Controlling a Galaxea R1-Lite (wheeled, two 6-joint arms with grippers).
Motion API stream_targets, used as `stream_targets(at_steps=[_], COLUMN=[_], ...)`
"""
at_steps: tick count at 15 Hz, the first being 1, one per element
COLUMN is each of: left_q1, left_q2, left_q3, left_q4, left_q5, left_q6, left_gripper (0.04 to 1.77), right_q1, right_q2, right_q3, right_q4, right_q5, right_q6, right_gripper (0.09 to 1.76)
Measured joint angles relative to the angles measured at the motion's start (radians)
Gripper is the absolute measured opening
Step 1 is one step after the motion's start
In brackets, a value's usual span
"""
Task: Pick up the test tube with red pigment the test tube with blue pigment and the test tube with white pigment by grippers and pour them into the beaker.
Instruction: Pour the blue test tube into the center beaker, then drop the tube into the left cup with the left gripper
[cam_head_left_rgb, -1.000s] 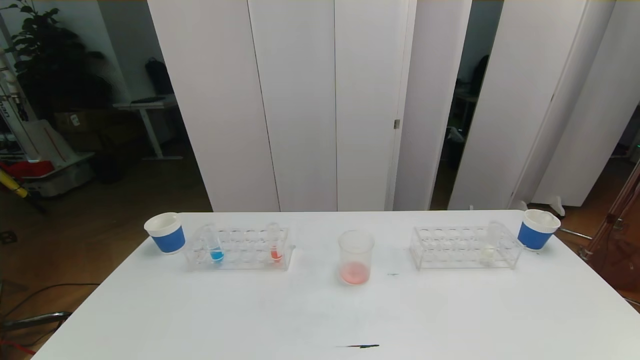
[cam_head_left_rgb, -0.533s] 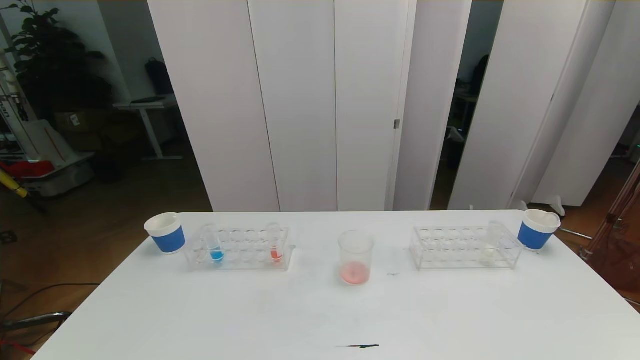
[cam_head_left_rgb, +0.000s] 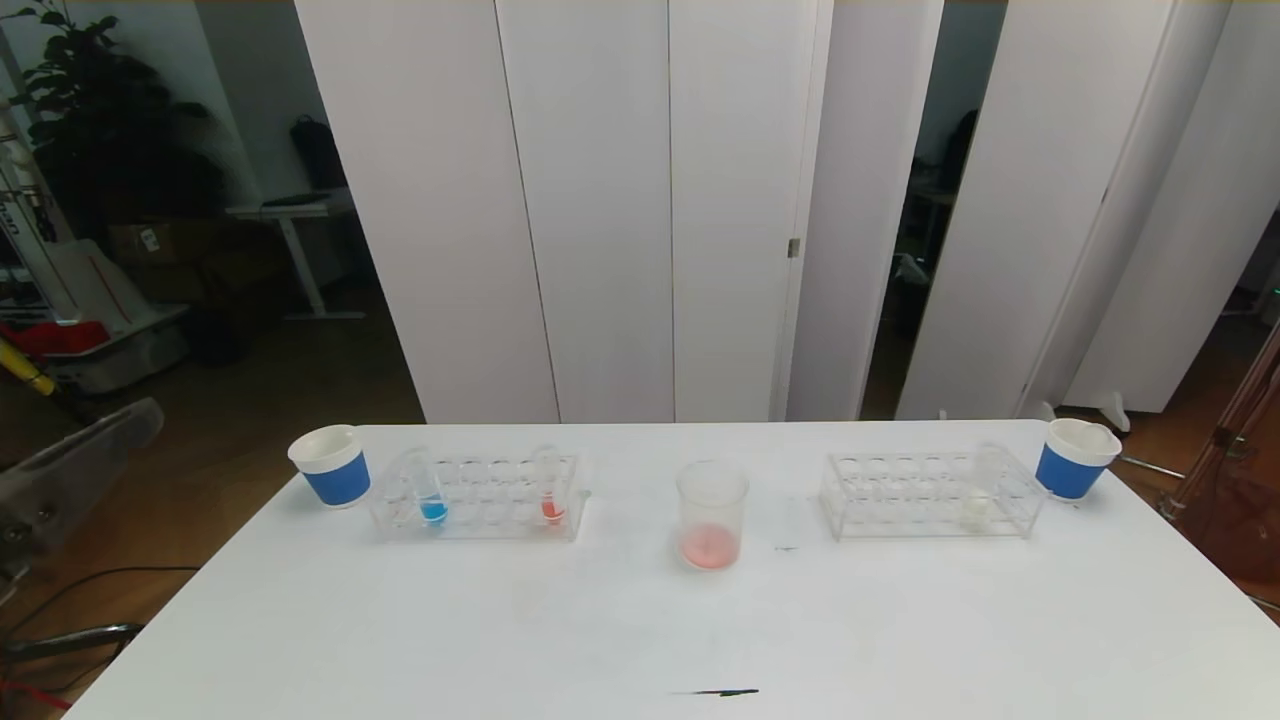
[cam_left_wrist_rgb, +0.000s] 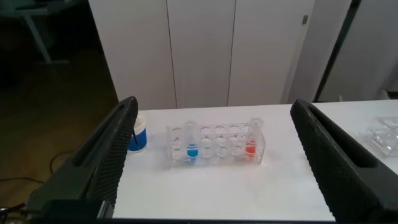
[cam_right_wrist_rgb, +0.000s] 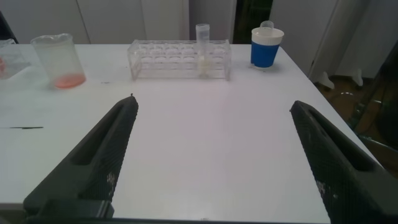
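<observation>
The test tube with blue pigment (cam_head_left_rgb: 431, 490) and a tube with orange-red liquid (cam_head_left_rgb: 550, 490) stand in the left clear rack (cam_head_left_rgb: 480, 520). The test tube with white pigment (cam_head_left_rgb: 978, 495) stands in the right rack (cam_head_left_rgb: 900, 500). The beaker (cam_head_left_rgb: 711, 515) stands between the racks with pink-red liquid at its bottom. My left gripper (cam_head_left_rgb: 95, 445) is off the table's left side; it is open and empty (cam_left_wrist_rgb: 212, 104), facing the blue tube (cam_left_wrist_rgb: 191, 142) and red tube (cam_left_wrist_rgb: 252, 138) from a distance. My right gripper (cam_right_wrist_rgb: 212, 102) is open and empty over the near right table, facing the white tube (cam_right_wrist_rgb: 203, 53) and the beaker (cam_right_wrist_rgb: 58, 60).
A blue-banded paper cup (cam_head_left_rgb: 331, 466) stands left of the left rack, another (cam_head_left_rgb: 1076, 458) right of the right rack. A thin black mark (cam_head_left_rgb: 720, 691) lies near the table's front edge. White folding panels stand behind the table.
My left gripper has come into the head view at the far left, off the table's edge. The tubes, racks and beaker have not moved.
</observation>
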Motion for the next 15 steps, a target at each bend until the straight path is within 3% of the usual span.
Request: stream_targets(at_steps=[8, 15], left_q1=[0.012, 0.014], left_q2=[0.458, 0.749], left_q3=[0.001, 0.048], left_q4=[-0.249, -0.485], left_q5=[0.000, -0.014], left_q6=[-0.002, 0.001], left_gripper=[1.75, 1.75], right_q1=[0.000, 0.000], right_q2=[0.000, 0.000], right_q3=[0.000, 0.000], right_q4=[0.000, 0.000], right_q5=[0.000, 0.000], right_q6=[0.000, 0.000], right_gripper=[1.75, 1.75])
